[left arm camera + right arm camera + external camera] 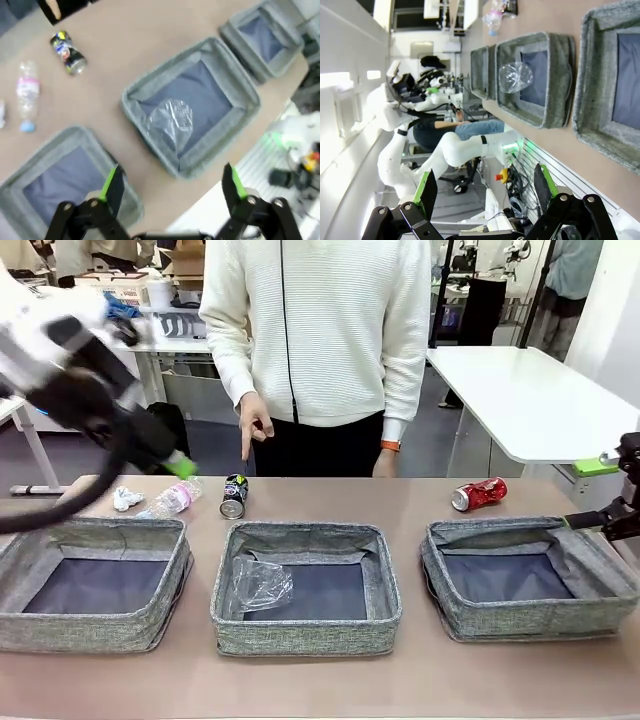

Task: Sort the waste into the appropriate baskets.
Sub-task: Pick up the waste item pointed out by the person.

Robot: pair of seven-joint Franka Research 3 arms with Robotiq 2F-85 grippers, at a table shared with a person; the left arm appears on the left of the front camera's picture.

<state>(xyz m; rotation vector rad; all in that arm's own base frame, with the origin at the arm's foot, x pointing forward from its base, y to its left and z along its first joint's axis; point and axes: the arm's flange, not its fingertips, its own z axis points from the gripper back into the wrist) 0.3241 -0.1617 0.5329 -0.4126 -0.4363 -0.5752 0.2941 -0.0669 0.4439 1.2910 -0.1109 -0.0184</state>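
Observation:
Three grey baskets stand in a row: left (100, 532), middle (305, 533), right (500, 528). A crumpled clear plastic wrapper lies in the middle basket (165, 65). Behind the baskets lie a white paper wad (126, 498), a pink-labelled bottle (170, 500), a black can (234, 495) and a red can (479, 494). My left gripper (180, 468) hangs open above the left basket's far corner, near the bottle (27, 95); its jaws (172, 182) are empty. My right gripper (590, 521) is open and empty (485, 189) at the right basket's far right edge.
A person in a white sweater stands at the far side, one hand (255, 425) pointing a finger down at the black can. A white table (530, 390) stands behind at the right. Bare tabletop runs in front of the baskets.

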